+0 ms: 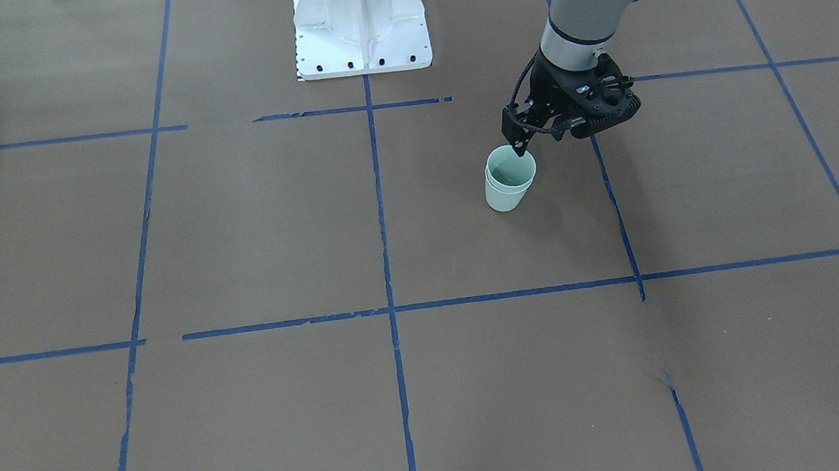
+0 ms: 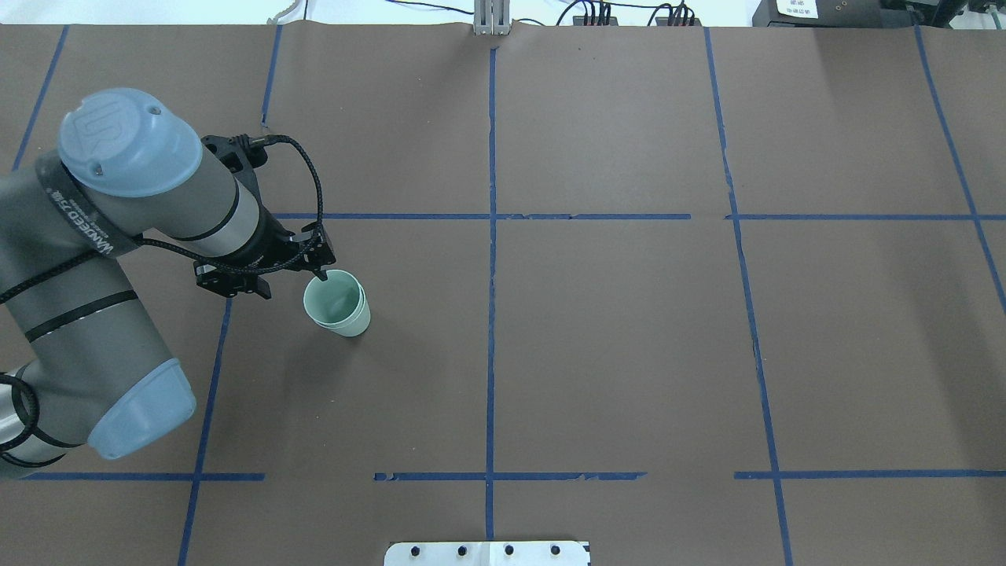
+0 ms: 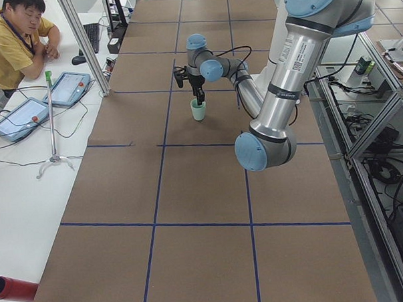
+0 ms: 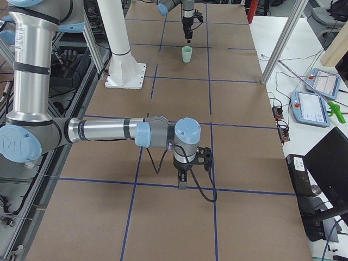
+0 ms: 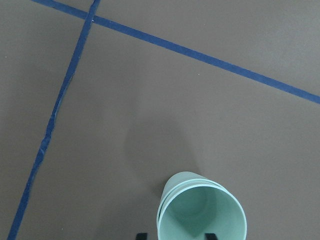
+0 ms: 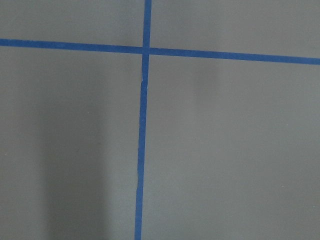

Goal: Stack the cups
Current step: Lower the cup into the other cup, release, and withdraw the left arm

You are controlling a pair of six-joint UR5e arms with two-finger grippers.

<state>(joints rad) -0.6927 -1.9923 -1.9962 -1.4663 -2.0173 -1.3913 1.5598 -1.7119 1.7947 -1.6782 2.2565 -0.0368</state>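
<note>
The two pale mint-green cups (image 1: 510, 178) stand nested, one inside the other, upright on the brown table; their two rims show in the left wrist view (image 5: 200, 215) and the overhead view (image 2: 338, 303). My left gripper (image 1: 520, 150) hangs just over the stack's rim on the robot's side. Its fingertips (image 5: 142, 235) are apart, one outside the cup wall and one over the inside, clamping nothing. My right gripper (image 4: 182, 182) shows only in the exterior right view, low over bare table far from the cups; I cannot tell whether it is open or shut.
The white robot base (image 1: 360, 22) stands at the table's robot side. Blue tape lines (image 2: 491, 236) grid the brown paper. An operator (image 3: 16, 32) sits with tablets (image 3: 65, 87) beyond the table's far edge.
</note>
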